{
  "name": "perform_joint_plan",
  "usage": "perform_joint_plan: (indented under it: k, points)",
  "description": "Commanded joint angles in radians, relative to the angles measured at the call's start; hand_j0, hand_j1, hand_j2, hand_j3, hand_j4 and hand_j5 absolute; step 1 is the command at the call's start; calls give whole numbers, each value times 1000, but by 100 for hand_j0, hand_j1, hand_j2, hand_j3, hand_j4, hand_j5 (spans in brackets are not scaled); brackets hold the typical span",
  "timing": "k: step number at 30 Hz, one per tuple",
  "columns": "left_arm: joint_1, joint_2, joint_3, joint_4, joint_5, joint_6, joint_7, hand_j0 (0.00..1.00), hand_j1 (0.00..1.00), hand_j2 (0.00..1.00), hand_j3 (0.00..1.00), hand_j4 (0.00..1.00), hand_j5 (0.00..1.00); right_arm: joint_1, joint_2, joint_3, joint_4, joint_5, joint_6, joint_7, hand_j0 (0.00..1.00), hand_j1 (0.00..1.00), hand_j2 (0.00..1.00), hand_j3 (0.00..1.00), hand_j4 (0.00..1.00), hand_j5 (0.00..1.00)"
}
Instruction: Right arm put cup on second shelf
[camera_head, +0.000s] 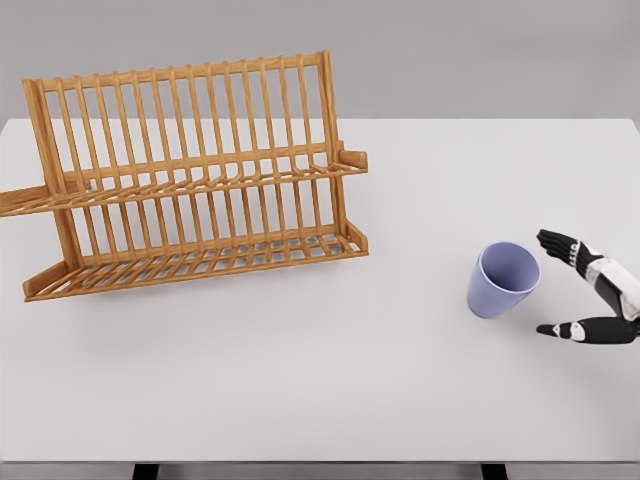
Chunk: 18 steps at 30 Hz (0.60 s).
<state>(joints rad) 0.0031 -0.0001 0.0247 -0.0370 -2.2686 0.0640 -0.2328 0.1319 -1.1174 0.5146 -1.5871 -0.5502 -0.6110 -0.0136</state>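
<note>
Cup (503, 280): pale lilac-blue, stood upright on the table (400, 400), mouth turned up, base pointing down. Sat just off the fingertips of the right hand (580, 290), on the side the open palm faced. Not touched by any finger; a thin strip of table showed between rim and fingertips.

Right hand: came in at the right edge, only fingers and part of the palm in view. Spread wide, nothing held. Upper fingers (560, 245) reached toward the cup's rim from above; thumb (575, 329) stretched out lower, below and beside the cup. Black fingertips, white segments behind them. Cup stood roughly level with the gap between fingers and thumb, but outside it.

Rack (195, 180): wooden, slatted, stood well apart from the hand, far across the table beyond the cup. Two shelves: lower one (200, 262) close to the table, upper one (200, 185) midway up, both made of thin bars and both tilted slightly. Tall row of upright bars rose behind them. Nothing seen resting on either shelf.

Table: plain white, filled most of the view, front edge near the bottom. Grey wall (480, 60) behind. Left arm not seen.
</note>
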Motion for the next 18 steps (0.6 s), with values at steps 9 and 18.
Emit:
perform_joint_plan:
  k: [9, 18]
  points:
    - [0, 0, 0, 0, 0, 0, 0, 100, 100, 100, 100, 100, 100, -26, 30, 10, -1, -5, 0, 0, 100, 100, 100, 100, 100, 100]
    - [0, 0, 0, 0, 0, 0, 0, 100, 100, 100, 100, 100, 100, -106, 57, 88, 4, -5, 0, 0, 100, 100, 100, 100, 100, 100]
